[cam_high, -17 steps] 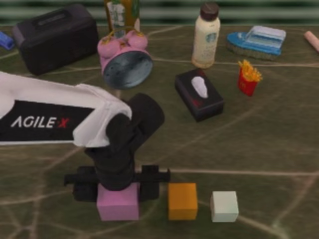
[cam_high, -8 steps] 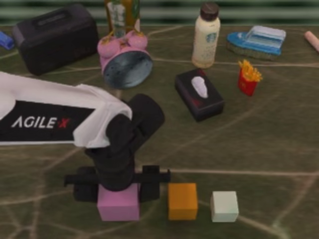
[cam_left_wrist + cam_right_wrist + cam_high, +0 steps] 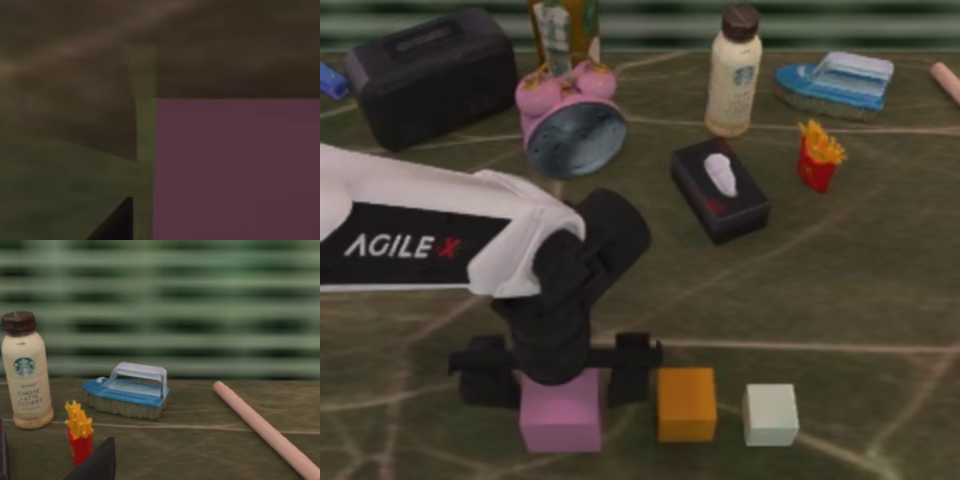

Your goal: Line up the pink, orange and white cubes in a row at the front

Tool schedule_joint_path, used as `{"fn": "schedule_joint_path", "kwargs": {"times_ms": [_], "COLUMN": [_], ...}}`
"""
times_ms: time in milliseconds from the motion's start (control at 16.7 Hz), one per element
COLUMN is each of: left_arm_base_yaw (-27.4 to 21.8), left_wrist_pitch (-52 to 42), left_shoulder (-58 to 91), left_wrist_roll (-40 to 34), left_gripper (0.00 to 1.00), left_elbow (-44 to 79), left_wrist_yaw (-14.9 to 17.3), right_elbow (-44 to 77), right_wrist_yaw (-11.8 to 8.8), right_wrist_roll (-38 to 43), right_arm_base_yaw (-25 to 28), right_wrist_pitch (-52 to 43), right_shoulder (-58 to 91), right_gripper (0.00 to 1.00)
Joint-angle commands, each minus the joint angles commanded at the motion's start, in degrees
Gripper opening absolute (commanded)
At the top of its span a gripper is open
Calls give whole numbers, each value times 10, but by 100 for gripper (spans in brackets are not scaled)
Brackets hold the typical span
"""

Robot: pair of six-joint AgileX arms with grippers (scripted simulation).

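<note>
Cubes sit in a row near the front edge of the table [image 3: 880, 300]: the pink cube [image 3: 560, 415] at the left, the orange cube [image 3: 686, 404] just beside it, and the white cube [image 3: 769, 414] a little further right. All 3 rest flat on the table and none touch.

My left gripper [image 3: 558, 372] hangs directly over the pink cube, its 2 fingers spread apart, 1 on each side, with visible gaps between them and the cube's sides. In the left wrist view the pink cube [image 3: 235, 170] fills the lower right of the frame, with table showing beside it and a dark fingertip [image 3: 117, 222] clear of its edge. My right arm is parked out of the top view; its wrist camera looks across at a bottle [image 3: 25, 372], a blue brush [image 3: 127, 390], a box of fries [image 3: 79, 432] and a pink rod [image 3: 265, 430], and I cannot tell how its fingers stand.

The main risk, as I judge it, comes from the right-hand finger [image 3: 632, 365], which stands in the narrow space between the pink and orange cubes. Any sideways drift while lifting could knock the orange cube out of line. A tilted or skewed rise could also catch a top edge of the pink cube and drag or twist it, spoiling the row. Lifting straight up looks the safest way out.
</note>
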Motion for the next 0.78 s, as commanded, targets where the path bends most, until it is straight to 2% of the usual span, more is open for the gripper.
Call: {"fn": "schedule_joint_path", "kwargs": {"times_ms": [480, 780], "left_arm_base_yaw": [1, 5], "left_wrist_pitch": [-2, -88], "left_shoulder": [-1, -36], "left_wrist_roll": [0, -2], "left_gripper": [100, 100], "left_elbow": [2, 48], "left_wrist_yaw": [0, -1], "right_elbow": [0, 0], "right_wrist_yaw": [0, 0], "right_wrist_roll": [0, 0], "right_arm_base_yaw": [0, 0], "right_wrist_pitch": [0, 0], "right_shoulder": [0, 0], "right_gripper": [100, 100]}}
